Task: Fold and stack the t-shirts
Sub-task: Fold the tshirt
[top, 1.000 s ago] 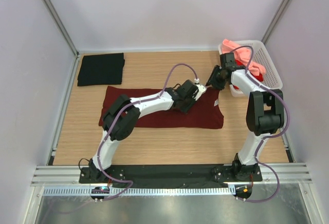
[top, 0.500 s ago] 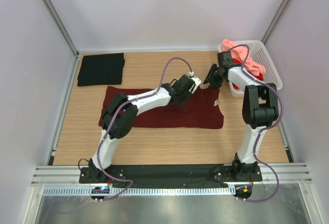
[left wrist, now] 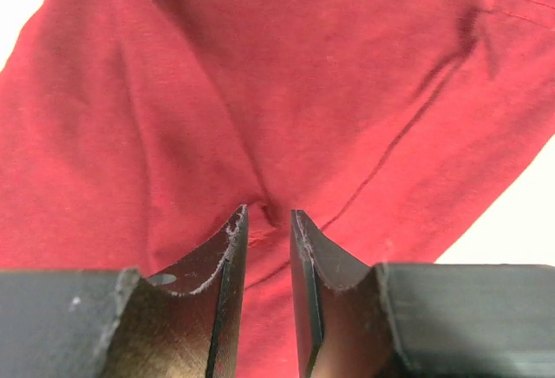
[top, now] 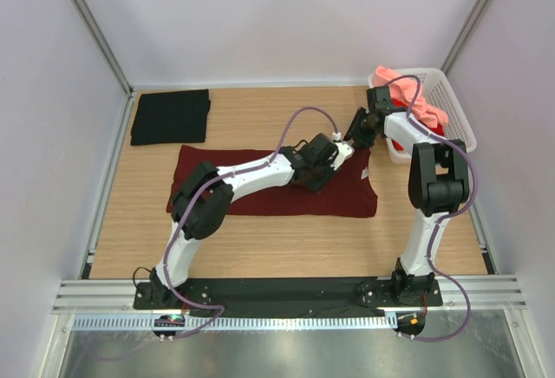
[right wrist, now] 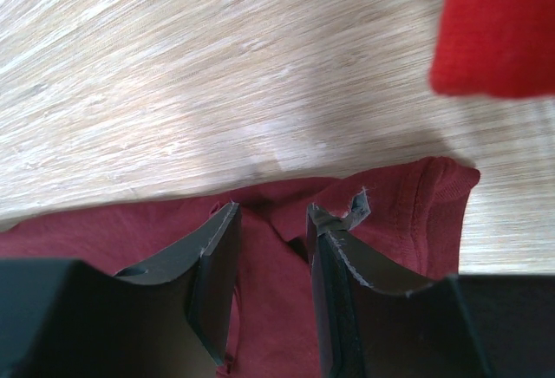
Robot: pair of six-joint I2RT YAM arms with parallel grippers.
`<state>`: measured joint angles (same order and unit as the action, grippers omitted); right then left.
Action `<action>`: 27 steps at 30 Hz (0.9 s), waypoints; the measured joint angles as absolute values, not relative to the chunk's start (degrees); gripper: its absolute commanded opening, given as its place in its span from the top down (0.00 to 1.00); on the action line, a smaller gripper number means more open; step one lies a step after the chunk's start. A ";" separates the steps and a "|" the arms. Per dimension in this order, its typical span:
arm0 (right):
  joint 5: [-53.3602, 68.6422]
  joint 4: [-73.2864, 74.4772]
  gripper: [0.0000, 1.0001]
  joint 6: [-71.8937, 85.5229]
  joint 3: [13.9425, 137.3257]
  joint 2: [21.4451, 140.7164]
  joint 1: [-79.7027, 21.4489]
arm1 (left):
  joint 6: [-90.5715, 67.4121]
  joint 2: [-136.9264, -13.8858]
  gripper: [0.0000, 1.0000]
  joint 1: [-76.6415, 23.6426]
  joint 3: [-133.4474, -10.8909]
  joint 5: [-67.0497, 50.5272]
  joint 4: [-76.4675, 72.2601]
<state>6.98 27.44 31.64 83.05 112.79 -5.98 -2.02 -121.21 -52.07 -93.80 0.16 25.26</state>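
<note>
Reaching far forward and to its right, the left arm lies low and nearly outstretched over the dark maroon t-shirt (top: 260,189), which is spread flat on the counter (top: 260,118). The left gripper (left wrist: 269,215) points down at the cloth near the shirt's far right part. Its jaws stand slightly apart, and a small pucker of maroon fabric rises right at their tips; whether the cloth is pinched there cannot be told. Creases run away from the tips across the shirt.

The right arm stands folded upright, its forearm bent back toward the left. The right gripper (right wrist: 273,211) is just past the left gripper, over the shirt's far edge. Its jaws are parted, with the hemmed maroon edge showing between and below them and bare wood beyond. A pale fleck beside one fingertip is too small to read.

Up and to the right of that gripper hangs the bright red t-shirt (right wrist: 494,27). The salmon pink t-shirt (top: 408,86) drapes over the white basket (top: 455,105) behind the right gripper. The black t-shirt (top: 171,116) lies folded well to the left of both grippers.
</note>
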 measured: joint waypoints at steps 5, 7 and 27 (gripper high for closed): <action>6.98 27.44 0.57 31.64 83.05 112.79 -5.98 | -2.02 -121.23 0.75 -52.36 -93.82 -0.08 25.61; 6.98 27.44 0.57 31.64 83.05 112.79 -5.98 | -2.02 -121.23 0.76 -52.21 -93.84 -0.08 25.61; 6.74 27.44 0.57 31.59 83.05 112.77 -5.98 | -1.41 -123.15 0.79 -52.05 -95.44 -0.08 26.15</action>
<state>6.74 27.44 31.59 83.05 112.77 -5.98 -1.41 -123.15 -52.05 -95.44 -0.08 26.15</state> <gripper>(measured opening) 0.432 0.206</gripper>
